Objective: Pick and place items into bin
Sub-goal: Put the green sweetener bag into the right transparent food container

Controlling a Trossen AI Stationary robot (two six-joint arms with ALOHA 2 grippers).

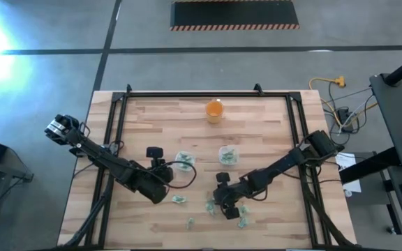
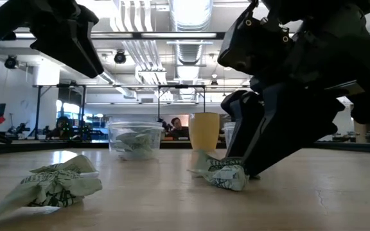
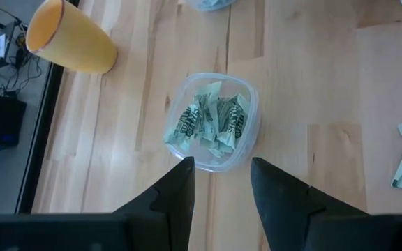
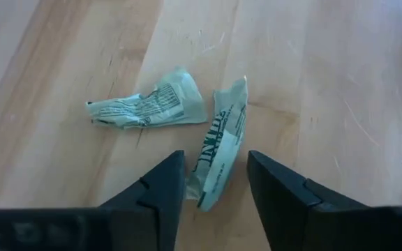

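Note:
Several pale green, wrinkly items lie on the wooden table (image 1: 257, 125). One item (image 4: 218, 150) lies with its near end between the open fingers of my right gripper (image 4: 215, 183), and a second (image 4: 149, 106) lies just beyond. In the low view the same item (image 2: 227, 173) lies on the table under that gripper. A clear tub (image 3: 211, 122) holds several items. My left gripper (image 3: 220, 178) hovers open above and just short of it. A second clear tub (image 1: 229, 155) stands to its right. My right gripper comes slanting down from the table's right, one finger (image 4: 166, 188) on either side of the item's near end (image 4: 211, 185). The item lies crumpled on the table. Whether either finger touches it, I cannot tell.
An orange cup (image 1: 215, 110) stands at the far middle of the table. Loose items (image 1: 180, 200) lie near the front edge (image 1: 190, 223), (image 1: 243, 222), and by the left arm. A black frame (image 1: 124, 94) rims the table.

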